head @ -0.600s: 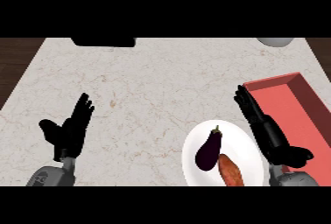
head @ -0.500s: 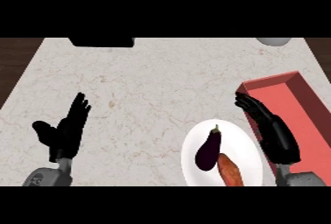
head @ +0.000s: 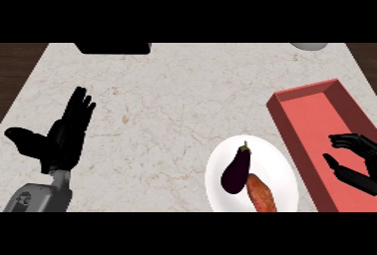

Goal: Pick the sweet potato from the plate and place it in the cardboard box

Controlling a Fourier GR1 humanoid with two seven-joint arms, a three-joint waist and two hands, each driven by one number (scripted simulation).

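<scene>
We work on a pale marbled tabletop point(head: 184, 94), and the largest thing on it is the red open box point(head: 313, 107) along the right side, which we take to be the task's cardboard box in spite of its colour. Just left of the box sits a white plate point(head: 278, 159), near the lower edge. On the plate a dark eggplant point(head: 236, 172) lies beside the orange sweet potato point(head: 261, 195), the two touching, with the potato's lower end cut off by the view's edge.

Our right hand point(head: 352, 167) hangs over the box's near end, thumb and fingers partly curled but holding nothing; nothing is grasped yet. Our left hand point(head: 63, 137) rests open at the left, fingers up, well apart from the plate.

To do the pick well, we judge that we should bring the right hand leftward over the plate and come down on the potato from its right side, away from the eggplant. We should spread thumb and fingers first, close across the potato's narrow width, and lift straight before swinging toward the box, so the eggplant is not dragged along.
</scene>
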